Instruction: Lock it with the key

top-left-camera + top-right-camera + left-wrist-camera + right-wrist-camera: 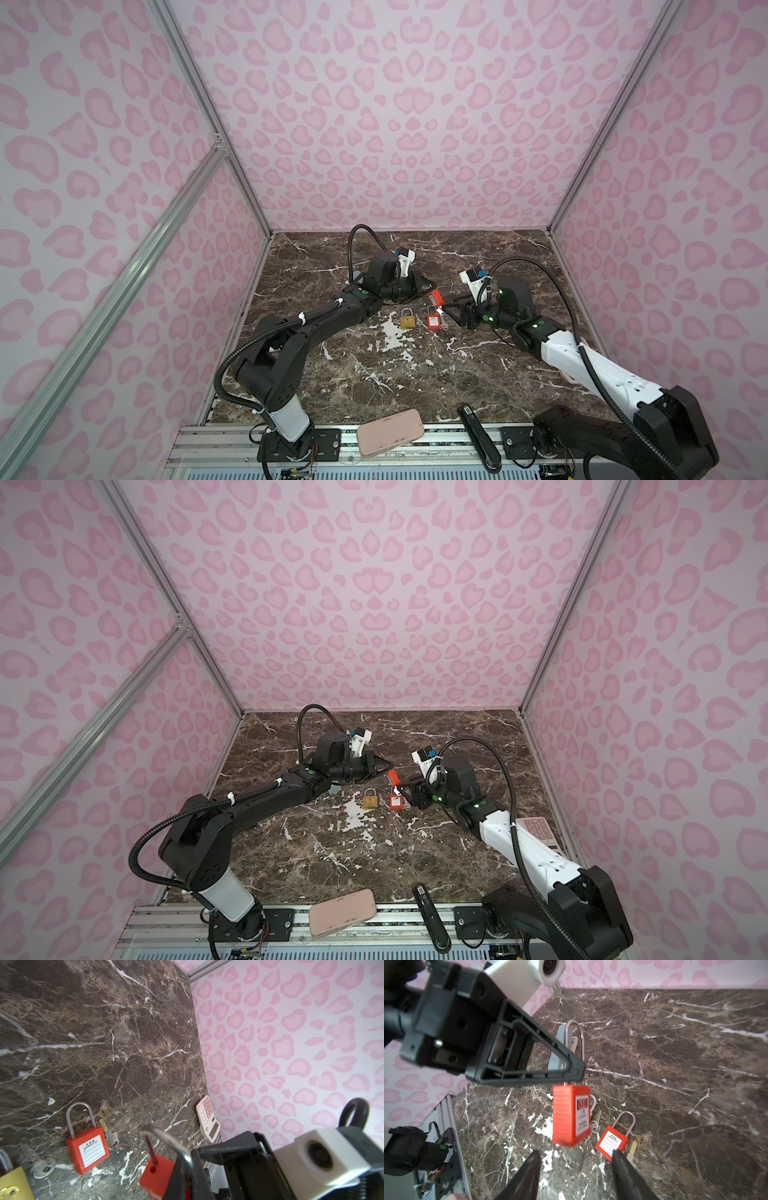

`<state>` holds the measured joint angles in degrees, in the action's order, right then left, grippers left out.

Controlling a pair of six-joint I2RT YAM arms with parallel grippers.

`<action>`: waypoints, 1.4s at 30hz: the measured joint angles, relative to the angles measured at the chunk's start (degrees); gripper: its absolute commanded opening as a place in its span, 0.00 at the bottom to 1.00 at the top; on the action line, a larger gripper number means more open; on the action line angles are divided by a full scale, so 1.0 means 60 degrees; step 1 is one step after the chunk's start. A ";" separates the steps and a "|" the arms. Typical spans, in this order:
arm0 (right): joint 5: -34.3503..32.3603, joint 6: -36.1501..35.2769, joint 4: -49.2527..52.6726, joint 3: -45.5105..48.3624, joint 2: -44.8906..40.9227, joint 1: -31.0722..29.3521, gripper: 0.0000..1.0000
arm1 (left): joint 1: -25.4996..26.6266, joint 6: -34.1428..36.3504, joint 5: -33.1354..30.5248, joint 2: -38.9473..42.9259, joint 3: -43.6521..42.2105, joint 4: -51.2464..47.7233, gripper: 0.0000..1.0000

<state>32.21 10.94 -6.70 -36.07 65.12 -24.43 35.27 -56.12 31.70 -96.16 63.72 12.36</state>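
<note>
One padlock [566, 1113] aloft, table [415, 374] edges distant

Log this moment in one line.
left gripper: shut on lifted red padlock by shackle | right gripper: open around key | step: key not yet gripped

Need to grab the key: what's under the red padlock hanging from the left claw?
A silver key sticks out of the hanging red padlock's underside, between the fingers of the open right claw, touching neither. Its blade is hidden inside the padlock.
</note>
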 measured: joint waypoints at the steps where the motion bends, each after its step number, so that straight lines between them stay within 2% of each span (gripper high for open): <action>1: -0.0091 -0.0076 -0.0517 0.0412 -0.0284 -0.0011 0.57 | -0.0022 -0.0157 -0.0047 0.0036 -0.0047 0.0080 0.04; 5: -0.0521 -0.0506 -0.1807 0.1177 -0.1024 -0.0095 0.57 | -0.0055 -0.0412 -0.0076 0.0062 -0.0062 0.0248 0.04; 10: -0.0725 -0.0940 -0.2218 0.1013 -0.1100 -0.0142 0.54 | -0.0055 -0.0637 -0.0069 0.0062 -0.0087 0.0342 0.04; 26: -0.1016 -0.1275 -0.1155 -0.0747 0.0984 -0.0882 0.48 | -0.0051 -0.0812 -0.0066 0.0248 -0.0219 0.0528 0.04; 32: -0.1115 -0.1279 -0.0882 -0.0987 0.1246 -0.0922 0.38 | -0.0051 -0.0812 -0.0066 0.0280 -0.0226 0.0546 0.04; 42: -0.1111 -0.1268 -0.0754 -0.1118 0.1523 -0.0973 0.33 | -0.0055 -0.0820 -0.0033 0.0280 -0.0226 0.0659 0.04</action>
<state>25.54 3.33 -11.22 -42.78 74.26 -30.26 34.94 -61.04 31.51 -94.48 62.37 16.32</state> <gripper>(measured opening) 0.343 0.070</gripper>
